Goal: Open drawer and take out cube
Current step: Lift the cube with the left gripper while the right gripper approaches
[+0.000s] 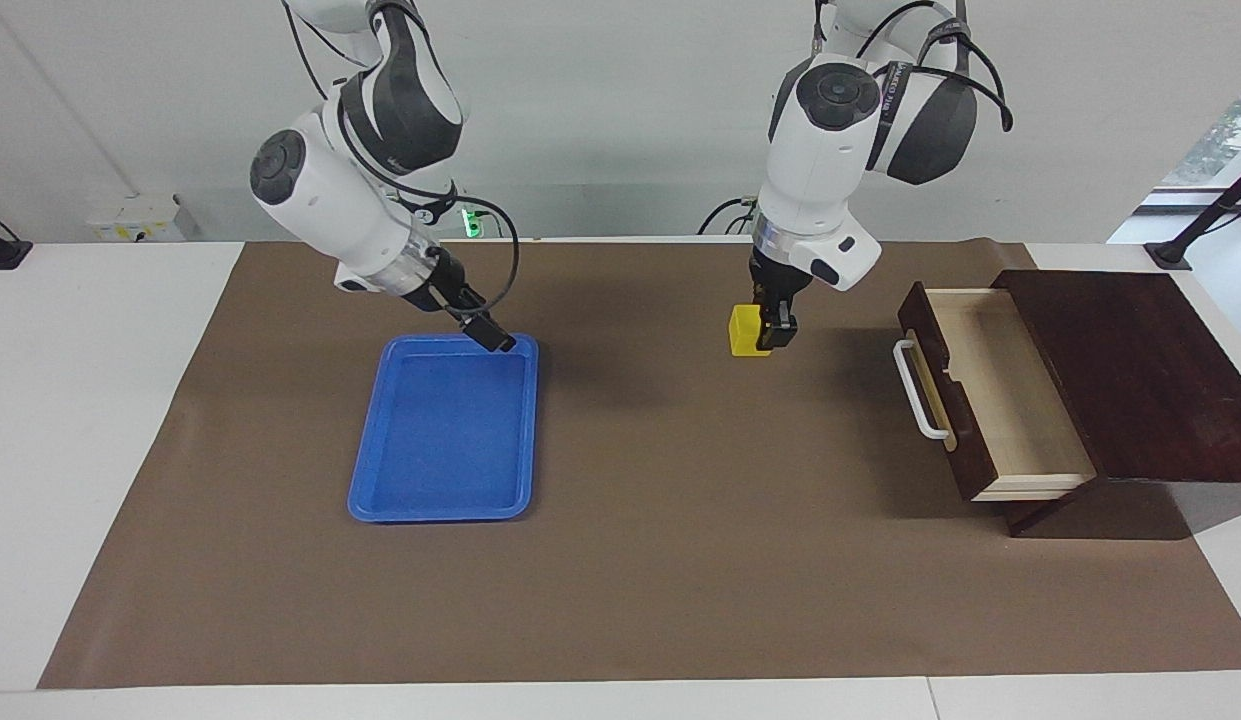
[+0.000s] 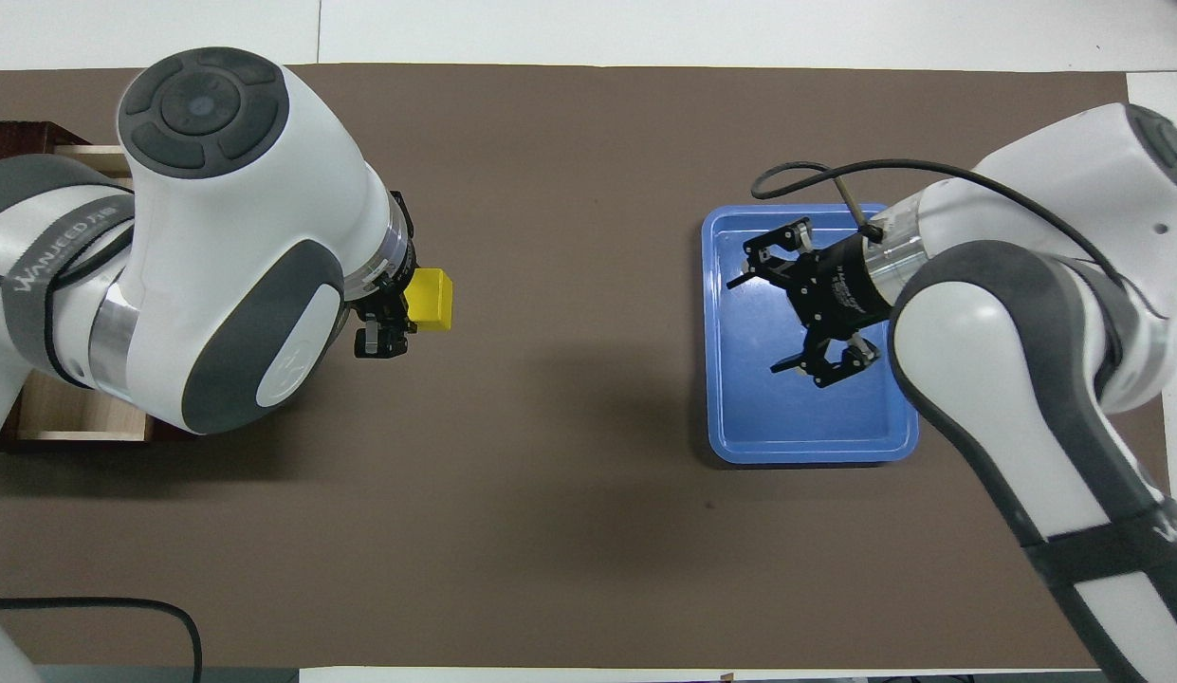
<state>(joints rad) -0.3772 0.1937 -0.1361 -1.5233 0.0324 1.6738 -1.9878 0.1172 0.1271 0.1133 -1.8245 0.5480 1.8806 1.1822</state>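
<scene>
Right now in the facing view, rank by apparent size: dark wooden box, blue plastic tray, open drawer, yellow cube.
1. Dark wooden box, largest.
2. Blue plastic tray.
3. Pulled-out dark brown drawer with white bar handle; close to the tray in apparent area, so that order is unsure.
4. Small yellow plastic cube, held by the left gripper, clearly smallest.

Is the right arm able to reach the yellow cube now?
Probably yes: the left gripper is shut on the yellow cube above the mat, and the right gripper hangs over the blue tray, with a clear way to the cube.
</scene>
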